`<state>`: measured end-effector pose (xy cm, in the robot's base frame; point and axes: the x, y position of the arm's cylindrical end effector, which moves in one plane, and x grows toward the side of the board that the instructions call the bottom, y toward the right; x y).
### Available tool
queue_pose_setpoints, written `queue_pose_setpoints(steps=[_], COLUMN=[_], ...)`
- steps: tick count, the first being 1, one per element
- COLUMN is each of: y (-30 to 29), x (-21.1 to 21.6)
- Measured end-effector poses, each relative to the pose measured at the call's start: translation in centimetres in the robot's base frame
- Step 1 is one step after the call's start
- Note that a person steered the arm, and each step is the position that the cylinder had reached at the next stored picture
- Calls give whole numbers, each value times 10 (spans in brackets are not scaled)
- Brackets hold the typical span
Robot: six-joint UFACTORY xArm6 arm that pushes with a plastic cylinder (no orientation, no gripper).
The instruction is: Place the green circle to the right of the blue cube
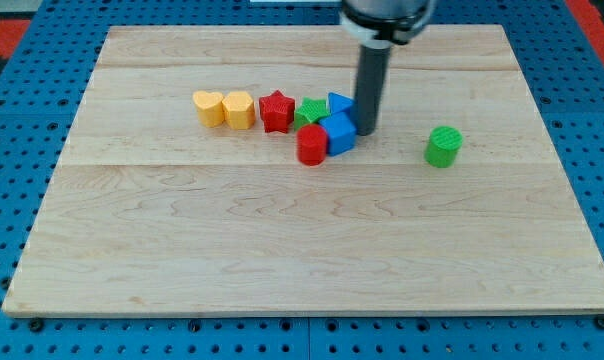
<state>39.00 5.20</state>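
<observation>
The green circle (444, 146), a short green cylinder, stands alone on the wooden board toward the view's right. The blue cube (338, 132) sits near the middle in a cluster of blocks, well to the left of the green circle. My tip (366, 131) is at the right side of the blue cube, touching or nearly touching it. The dark rod rises from there to the view's top. The tip is about eighty pixels left of the green circle.
A red cylinder (311, 146) sits left of the blue cube. Behind it are a blue triangle (338, 102), a green star-like block (310, 111) and a red star (276, 110). Two yellow blocks (210, 107) (239, 109) lie further left.
</observation>
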Motion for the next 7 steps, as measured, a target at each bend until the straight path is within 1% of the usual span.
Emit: queue_pose_setpoints(steps=[1, 2, 3, 4, 5, 7], y=[66, 128, 146, 167, 168, 56], x=[0, 8, 8, 17, 39, 23])
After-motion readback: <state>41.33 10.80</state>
